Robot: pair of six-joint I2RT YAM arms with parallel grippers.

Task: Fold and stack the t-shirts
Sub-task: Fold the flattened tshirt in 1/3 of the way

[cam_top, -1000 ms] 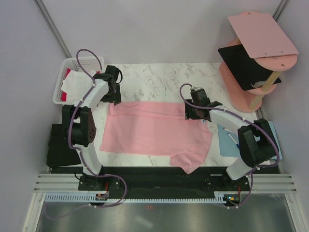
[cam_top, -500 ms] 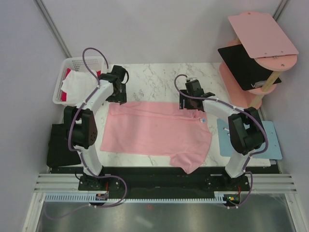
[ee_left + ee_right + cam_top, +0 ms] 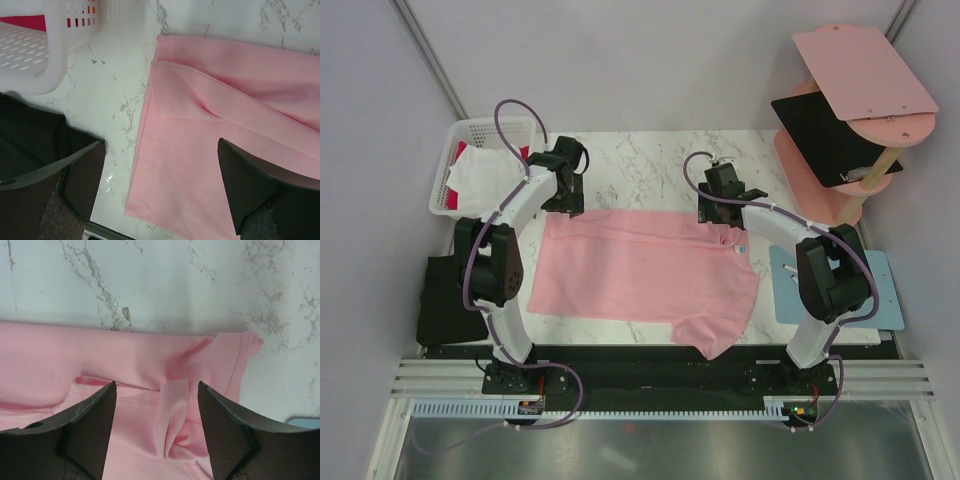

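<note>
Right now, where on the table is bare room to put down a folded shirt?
Bare marble lies behind the pink t-shirt, between the white basket and the pink shelf. The right side, by the blue mat, is crowded.

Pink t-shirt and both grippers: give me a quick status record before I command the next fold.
pink t-shirt: spread on the marble table, a fold line along its far edge, one sleeve reaching past the table's near edge
left gripper: open, over the shirt's left edge near the far corner
right gripper: open, over the bunched cloth at the far right corner
grasp: neither gripper holds cloth
basket: white and red cloth inside
</note>
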